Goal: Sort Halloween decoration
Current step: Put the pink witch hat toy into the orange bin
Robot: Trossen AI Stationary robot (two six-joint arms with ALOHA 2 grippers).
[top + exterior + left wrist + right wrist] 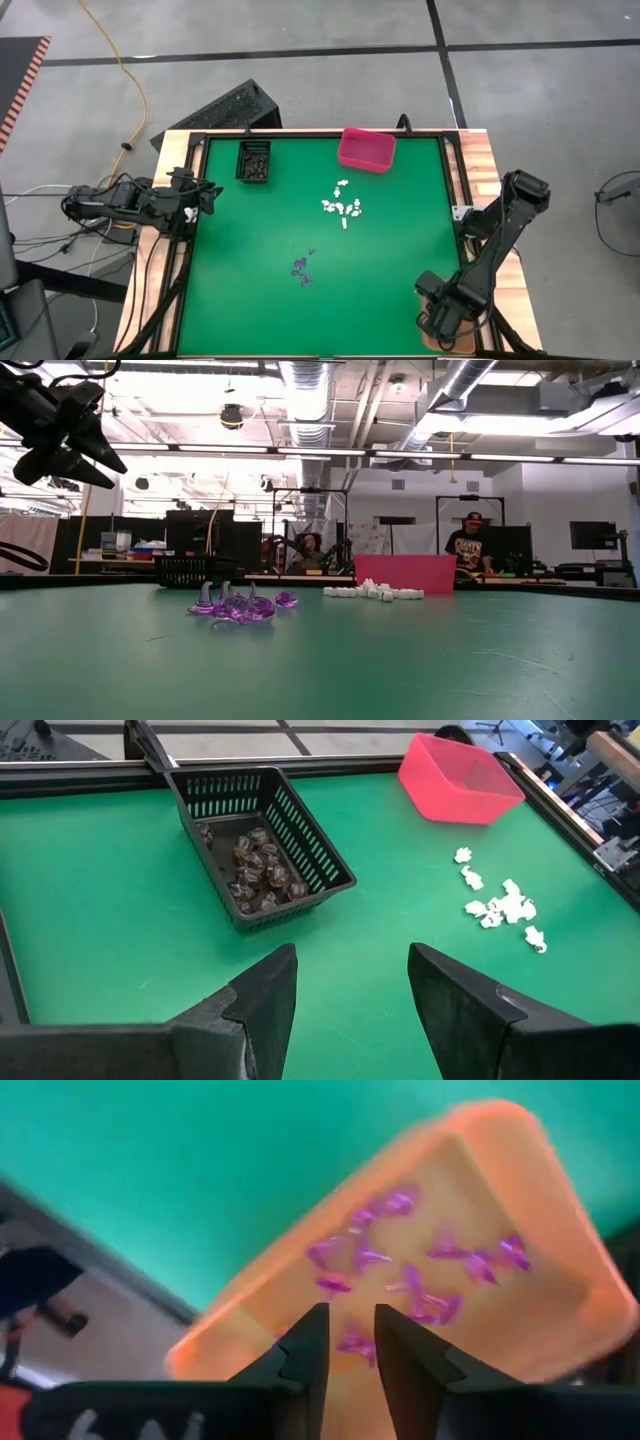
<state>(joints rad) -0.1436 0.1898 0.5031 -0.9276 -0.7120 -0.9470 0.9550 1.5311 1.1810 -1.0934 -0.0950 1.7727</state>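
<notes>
Purple trinkets [303, 270] lie in a small heap on the green mat, near the middle. White trinkets [343, 203] lie scattered farther back. At the table's near right corner my right gripper [350, 1342] points down over an orange bin [470, 1190]. Its fingers stand a little apart above several purple trinkets [420, 1270] lying in that bin. One purple piece [355, 1345] shows in the gap, and I cannot tell whether it touches a finger. My left gripper [350, 990] waits open at the table's left edge, with nothing between its fingers.
A black basket [260, 840] with dark trinkets stands at the far left of the mat. A pink bin [367, 148] stands at the far edge. Bare mat lies between the two heaps and along the near edge. People stand in the room beyond the table.
</notes>
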